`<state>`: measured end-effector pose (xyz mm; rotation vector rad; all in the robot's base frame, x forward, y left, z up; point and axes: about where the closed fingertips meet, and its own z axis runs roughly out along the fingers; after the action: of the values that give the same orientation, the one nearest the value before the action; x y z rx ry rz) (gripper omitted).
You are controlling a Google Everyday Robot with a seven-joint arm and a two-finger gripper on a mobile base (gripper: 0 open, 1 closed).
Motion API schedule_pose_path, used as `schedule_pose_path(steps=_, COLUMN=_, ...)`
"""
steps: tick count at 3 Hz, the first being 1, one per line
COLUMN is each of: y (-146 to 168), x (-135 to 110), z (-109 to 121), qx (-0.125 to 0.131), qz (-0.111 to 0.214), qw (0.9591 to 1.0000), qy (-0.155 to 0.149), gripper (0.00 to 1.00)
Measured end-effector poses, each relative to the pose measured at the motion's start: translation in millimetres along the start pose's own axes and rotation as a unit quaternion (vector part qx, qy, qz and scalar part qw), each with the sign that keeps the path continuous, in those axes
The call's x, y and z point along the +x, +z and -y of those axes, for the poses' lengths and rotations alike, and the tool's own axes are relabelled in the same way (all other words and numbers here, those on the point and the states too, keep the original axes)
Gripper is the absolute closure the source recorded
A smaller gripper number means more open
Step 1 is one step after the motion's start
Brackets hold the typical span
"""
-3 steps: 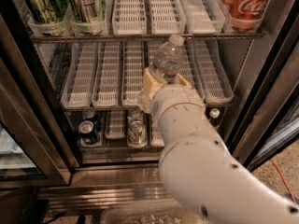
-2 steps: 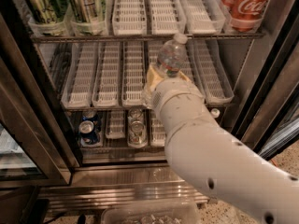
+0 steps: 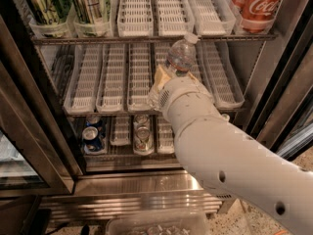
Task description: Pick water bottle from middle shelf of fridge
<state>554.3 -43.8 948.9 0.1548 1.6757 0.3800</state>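
The water bottle point(image 3: 180, 56), clear ribbed plastic with a white cap, is tilted with its cap up and to the right, over the front of the middle shelf point(image 3: 108, 78) of the fridge point(image 3: 49, 131). My gripper point(image 3: 164, 77) is at the bottle's lower end, shut on it, with a tan finger point(image 3: 160, 74) against its left side. My white arm covers the bottle's base and the shelf's right-hand lane trays below it.
Green cans point(image 3: 66, 4) stand top left and Coca-Cola cans point(image 3: 257, 4) top right on the upper rack. Blue point(image 3: 91, 133) and silver point(image 3: 142, 135) cans sit on the lower rack. A glass door point(image 3: 19, 151) stands open left; the steel base point(image 3: 132, 192) lies below.
The bottle has moved a little and sits at about the same height. My wrist and arm have shifted slightly farther into the fridge, still holding it.
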Motion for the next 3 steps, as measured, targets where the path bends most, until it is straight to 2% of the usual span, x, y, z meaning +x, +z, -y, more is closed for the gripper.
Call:
schedule_pose_path(steps=1, y=2, x=11, z=-2, qx=-0.012, qz=-0.027, qw=0.9995, qy=-0.015, gripper=1.0)
schedule_pose_path(steps=2, y=-15, x=27, z=25, qx=-0.007, qz=-0.079, qw=0.9962, qy=-0.036, gripper=1.0)
schedule_pose_path(steps=3, y=-16, x=30, z=26, qx=-0.007, qz=-0.08, qw=0.9961, qy=-0.036, gripper=1.0)
